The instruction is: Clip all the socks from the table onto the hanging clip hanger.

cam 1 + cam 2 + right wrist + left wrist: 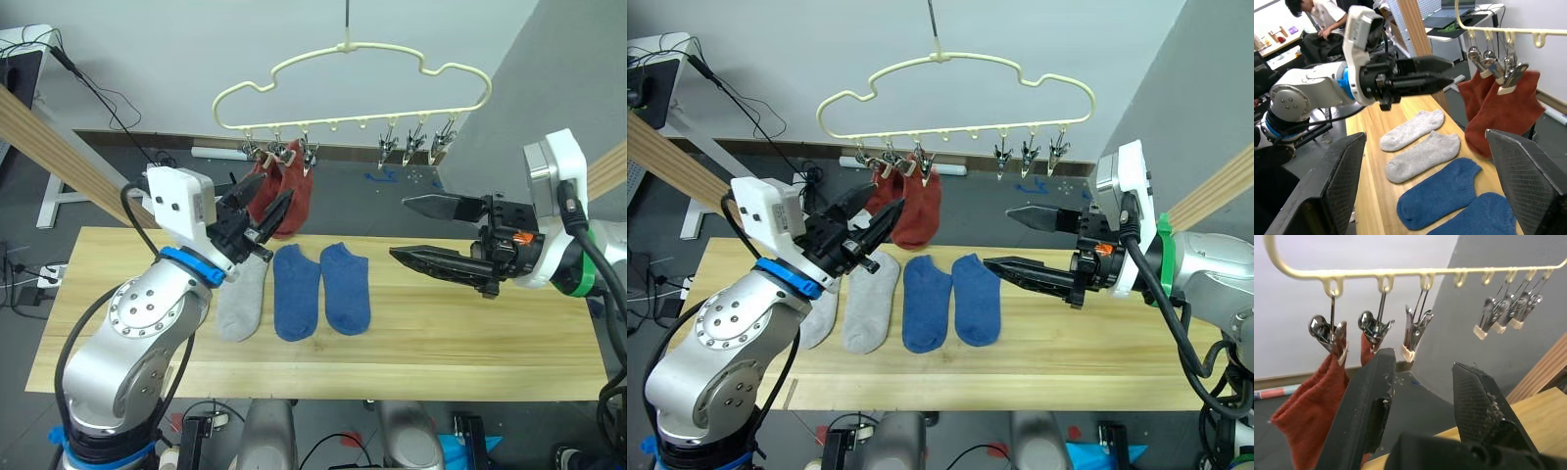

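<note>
While raised, both grippers (862, 230) (1019, 238) gape empty.

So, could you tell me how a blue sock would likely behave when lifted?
The blue sock lies flat and limp on the table, so probably floppy and light. The clipped red socks hang drooping, so it should likely dangle too.

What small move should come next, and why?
Probably move the left claw on to the clips and red socks and close it there, while the right claw, which is open and holds nothing, stays raised. Two red socks already hang from the hanger, while two blue and two grey socks remain on the table. The left claw is open near the clips.
</note>
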